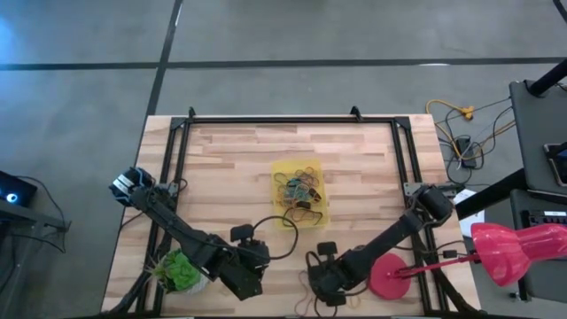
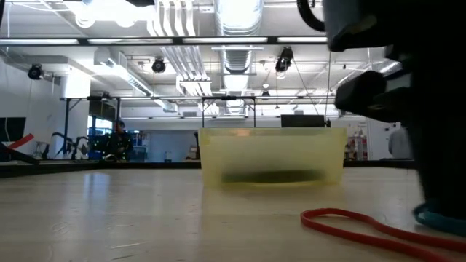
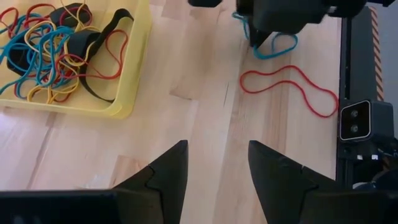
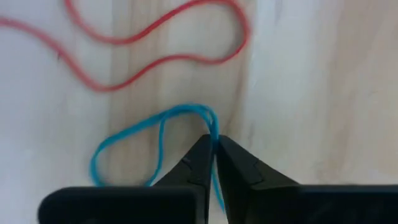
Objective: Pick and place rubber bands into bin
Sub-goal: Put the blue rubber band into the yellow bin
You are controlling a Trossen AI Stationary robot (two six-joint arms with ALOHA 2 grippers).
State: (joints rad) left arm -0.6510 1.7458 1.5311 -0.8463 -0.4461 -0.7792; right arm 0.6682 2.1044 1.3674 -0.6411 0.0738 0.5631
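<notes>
The yellow bin [image 1: 299, 190] sits at the table's middle and holds a tangle of coloured rubber bands [image 3: 53, 46]. Three bands lie on the wood near the table's near edge: a red one, a blue one and a yellowish one. My right gripper [image 4: 214, 146] is down at the blue band and shut on it. My left gripper [image 3: 217, 165] hovers open over bare wood, to the left of the right gripper and nearer than the bin. In the low view the red band [image 2: 364, 222] lies in front of the bin [image 2: 269, 156]. My right gripper pinches the blue band between its two fingertips, at the end of the loop nearest the red band [image 4: 212, 127]. The fingers come from above, pointing down. The rest of the loop [image 4: 106, 155] lies slack on the table.
A round red disc [image 1: 387, 275] lies right of the right gripper, and a green plant ball [image 1: 182, 270] sits at the near left corner. A black frame [image 1: 292, 120] borders the tabletop. Bare wood stretches left and far of the bin.
</notes>
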